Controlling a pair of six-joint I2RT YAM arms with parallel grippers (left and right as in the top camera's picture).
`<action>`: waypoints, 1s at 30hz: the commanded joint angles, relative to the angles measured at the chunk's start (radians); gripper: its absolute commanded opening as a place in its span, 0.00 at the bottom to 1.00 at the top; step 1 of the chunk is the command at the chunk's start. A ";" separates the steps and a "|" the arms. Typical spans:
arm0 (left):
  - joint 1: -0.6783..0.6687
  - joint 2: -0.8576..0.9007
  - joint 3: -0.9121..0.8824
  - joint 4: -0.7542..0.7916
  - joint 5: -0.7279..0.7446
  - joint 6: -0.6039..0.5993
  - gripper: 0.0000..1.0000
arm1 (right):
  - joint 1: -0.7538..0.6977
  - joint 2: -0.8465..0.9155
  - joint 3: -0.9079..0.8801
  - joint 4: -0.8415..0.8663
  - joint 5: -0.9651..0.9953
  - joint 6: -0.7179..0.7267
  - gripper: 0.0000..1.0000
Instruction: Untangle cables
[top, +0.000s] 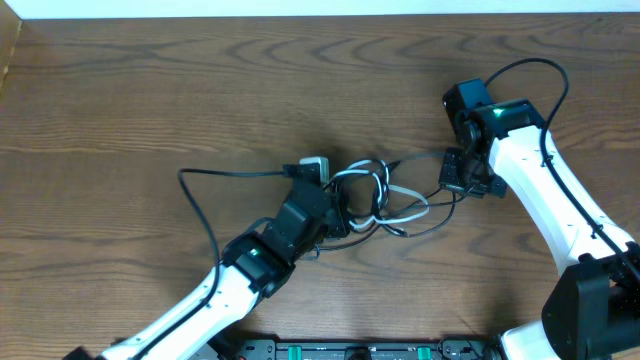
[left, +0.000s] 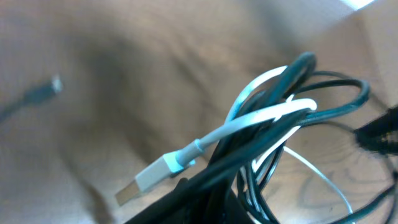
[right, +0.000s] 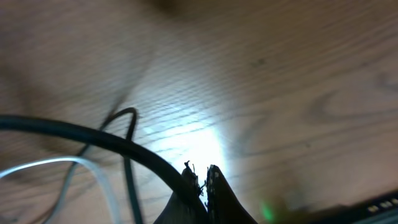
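The cables lie in a knot (top: 372, 195) at the table's middle: a white cable (top: 408, 206) looped through two black ones. Black robot cabling arcs over the left arm. My left gripper (top: 338, 212) is at the knot's left side, shut on black cable strands (left: 292, 121). The white cable's USB plug (left: 149, 179) hangs just beside my left gripper (left: 249, 202). My right gripper (top: 446, 172) is at the knot's right, shut on a black cable (right: 93, 135) that curves slackly from the knot into its fingertips (right: 193, 180). A white loop (right: 93, 171) lies to its left.
The brown wooden table (top: 200, 80) stretches to a pale far edge. Thicker black robot cabling (top: 540, 75) arcs over the right arm. A black base rail (top: 370, 350) sits along the near edge.
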 joint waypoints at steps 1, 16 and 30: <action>0.053 0.040 0.003 -0.031 0.016 -0.161 0.08 | -0.026 0.002 -0.006 -0.064 0.216 0.098 0.01; 0.582 -0.011 0.003 -0.027 0.331 -0.170 0.08 | -0.299 0.002 -0.006 -0.089 0.178 0.257 0.03; 0.591 -0.011 0.003 0.341 0.678 -0.144 0.08 | -0.273 0.002 -0.006 0.001 -0.126 -0.037 0.47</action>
